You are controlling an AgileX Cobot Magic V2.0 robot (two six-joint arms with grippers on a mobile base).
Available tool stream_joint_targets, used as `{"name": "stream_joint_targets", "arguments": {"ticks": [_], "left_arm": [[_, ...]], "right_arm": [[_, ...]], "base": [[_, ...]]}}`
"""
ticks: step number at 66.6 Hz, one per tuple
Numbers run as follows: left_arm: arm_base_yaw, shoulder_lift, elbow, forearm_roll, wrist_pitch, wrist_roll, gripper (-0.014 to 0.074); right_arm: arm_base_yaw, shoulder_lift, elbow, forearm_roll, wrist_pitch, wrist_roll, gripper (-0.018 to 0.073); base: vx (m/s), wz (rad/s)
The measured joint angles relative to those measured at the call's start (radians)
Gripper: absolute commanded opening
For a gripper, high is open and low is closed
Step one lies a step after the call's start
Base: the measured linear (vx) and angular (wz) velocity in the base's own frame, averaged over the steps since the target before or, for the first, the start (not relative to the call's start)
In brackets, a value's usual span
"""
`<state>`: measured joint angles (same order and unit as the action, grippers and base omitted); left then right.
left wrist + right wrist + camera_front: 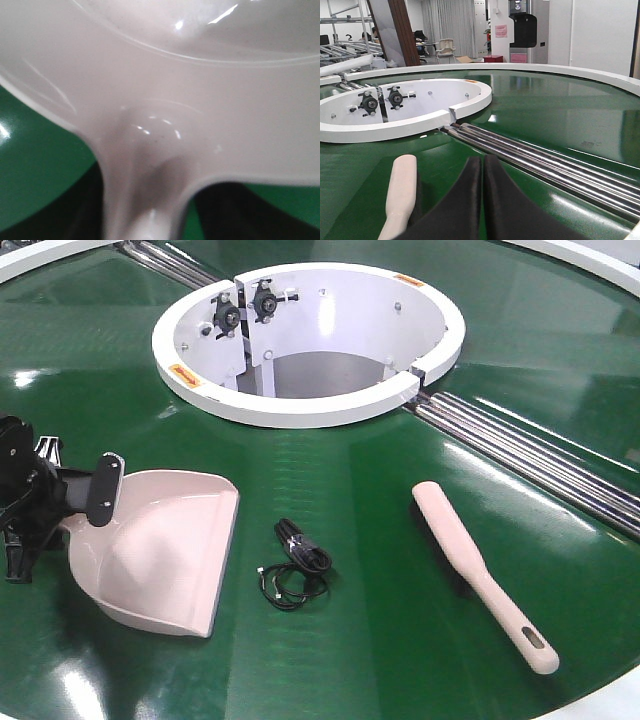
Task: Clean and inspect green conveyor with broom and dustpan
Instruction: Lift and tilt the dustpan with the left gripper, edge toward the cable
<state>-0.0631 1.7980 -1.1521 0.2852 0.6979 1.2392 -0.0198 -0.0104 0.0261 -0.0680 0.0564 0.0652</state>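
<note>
"Green conveyor (380, 640), the wide glossy dark green belt that serves as your table: how far along is the cleaning?"

"Going by the front view, you are early on. Your left tool (85, 502) is clamped on the handle of the pale beige plastic scoop-shaped dustpan (165, 550). It sits on the table at the left, its wide lip turned toward a small coil of black cable (298, 565). That coil lies loose between the dustpan and the long flat pale beige plastic broom (480, 565), which lies untouched at the right. I judge nothing swept yet; the pan looks empty."

"And the wrist views?"

"In the left wrist view, the dustpan's rounded back wall (200, 75) and the root of its handle fill the frame, with green belt beneath. The tool's own fingers are too blurred to make out there. In the right wrist view, your right tool (483, 167) is pinched closed on nothing, held up above the belt. It is well away from the broom (402, 190), not on it. So the broom pick-up, the sweep and the inspection are all left, as I judge it."

"Counts?"

"One dustpan, one broom, one cable coil, one white ring-shaped hub (300, 405), and two seams of silver rollers (530, 455) in the front view."
</note>
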Motion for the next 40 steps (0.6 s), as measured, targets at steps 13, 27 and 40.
{"name": "stream_joint_targets", "arguments": {"ticks": [13, 27, 40], "left_arm": [[0.000, 0.000, -0.001, 0.003, 0.004, 0.004, -0.0008], [0.000, -0.034, -0.001, 0.003, 0.007, 0.004, -0.0007], [-0.008, -0.084, -0.001, 0.006, 0.038, 0.005, -0.0007]], "right_arm": [[0.000, 0.000, 0.000, 0.000, 0.000, 0.000, -0.0010], [0.000, 0.000, 0.000, 0.000, 0.000, 0.000, -0.0010], [0.000, 0.000, 0.000, 0.000, 0.000, 0.000, -0.0010]], "base": [[0.00, 0.00], [0.00, 0.00], [0.00, 0.00]]}}
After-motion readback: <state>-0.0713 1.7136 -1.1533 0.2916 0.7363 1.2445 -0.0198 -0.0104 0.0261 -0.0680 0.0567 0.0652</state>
